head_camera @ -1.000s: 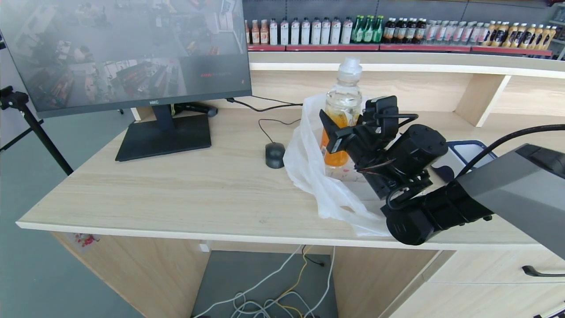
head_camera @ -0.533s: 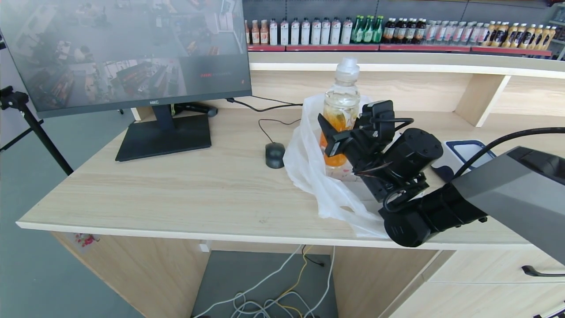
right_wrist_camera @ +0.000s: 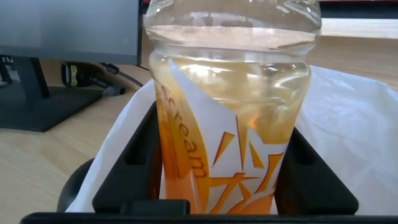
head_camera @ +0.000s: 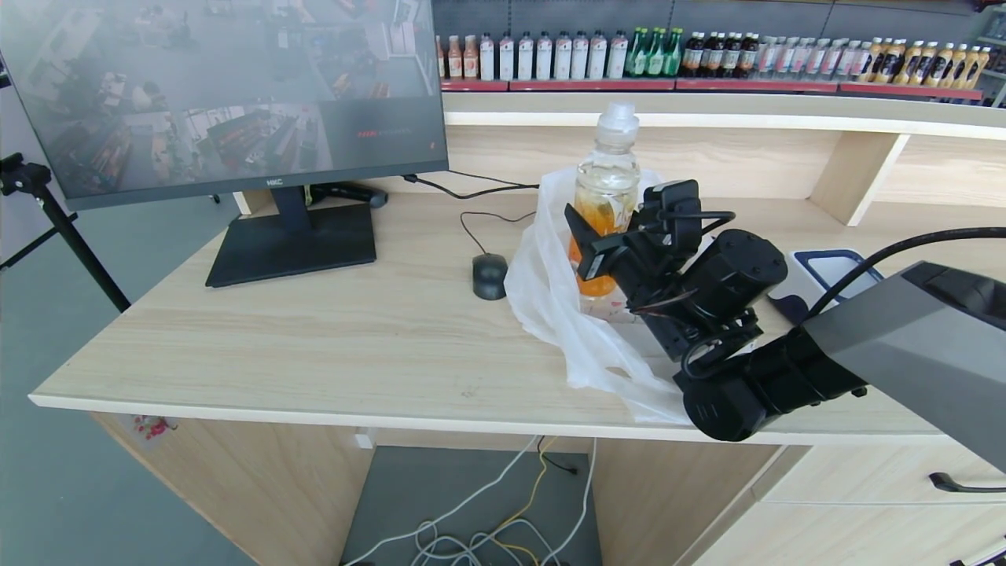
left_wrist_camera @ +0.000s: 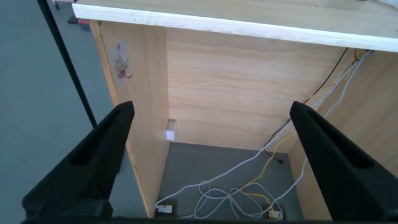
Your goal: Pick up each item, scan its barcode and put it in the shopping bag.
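orange-labelled bottle stands upright, grasped in my right end effector, already down in the shopping bag; i judge there is no drop left.

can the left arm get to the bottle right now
Probably not directly: the left gripper hangs open below the desktop, which lies between it and the bottle, and the right gripper clamps that bottle.
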Motion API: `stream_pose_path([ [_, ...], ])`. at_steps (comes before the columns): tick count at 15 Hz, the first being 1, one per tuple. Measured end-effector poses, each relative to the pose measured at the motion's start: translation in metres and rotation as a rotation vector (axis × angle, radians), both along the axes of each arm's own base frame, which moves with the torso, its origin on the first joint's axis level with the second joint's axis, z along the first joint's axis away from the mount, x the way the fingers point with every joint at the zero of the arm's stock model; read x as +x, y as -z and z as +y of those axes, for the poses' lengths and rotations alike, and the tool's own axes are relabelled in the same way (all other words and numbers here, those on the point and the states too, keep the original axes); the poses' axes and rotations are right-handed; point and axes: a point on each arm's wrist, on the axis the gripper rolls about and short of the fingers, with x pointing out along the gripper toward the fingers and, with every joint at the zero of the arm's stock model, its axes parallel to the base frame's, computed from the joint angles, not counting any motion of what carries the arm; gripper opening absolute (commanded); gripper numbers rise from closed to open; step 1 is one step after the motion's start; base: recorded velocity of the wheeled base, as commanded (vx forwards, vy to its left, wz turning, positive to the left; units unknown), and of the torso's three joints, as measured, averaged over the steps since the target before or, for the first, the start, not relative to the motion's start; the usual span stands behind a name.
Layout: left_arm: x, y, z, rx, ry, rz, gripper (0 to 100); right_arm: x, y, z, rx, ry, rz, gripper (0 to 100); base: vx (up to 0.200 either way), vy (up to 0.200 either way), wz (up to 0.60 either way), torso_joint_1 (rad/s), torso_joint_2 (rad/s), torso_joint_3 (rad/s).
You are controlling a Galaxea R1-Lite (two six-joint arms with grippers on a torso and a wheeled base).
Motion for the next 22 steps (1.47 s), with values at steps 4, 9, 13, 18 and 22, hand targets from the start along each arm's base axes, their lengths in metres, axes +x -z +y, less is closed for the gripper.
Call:
stream_pose_path([
  [4, 0.000, 0.000, 0.000, 0.000, 0.000, 0.000, 100, -0.001, -0.001, 0.001, 0.002, -0.003, -0.001, 0, 0.000, 0.000, 0.00, 0.000, 0.00, 0.000],
  [9, 0.000, 0.000, 0.000, 0.000, 0.000, 0.000, 100, -0.006, -0.008, 0.003, 0.042, -0.002, -0.001, 100, 0.000, 0.000, 0.00, 0.000, 0.00, 0.000],
  [13, 0.000, 0.000, 0.000, 0.000, 0.000, 0.000, 100, -0.015, -0.011, 0.014, 0.057, -0.024, 0.004, 100, 0.000, 0.000, 0.00, 0.000, 0.00, 0.000],
  [18, 0.000, 0.000, 0.000, 0.000, 0.000, 0.000, 100, -0.020, -0.012, 0.011, 0.047, -0.017, 0.007, 100, 0.000, 0.000, 0.00, 0.000, 0.00, 0.000],
  [22, 0.000, 0.000, 0.000, 0.000, 0.000, 0.000, 100, -0.031, -0.013, 0.000, 0.034, -0.005, 0.017, 100, 0.000, 0.000, 0.00, 0.000, 0.00, 0.000],
])
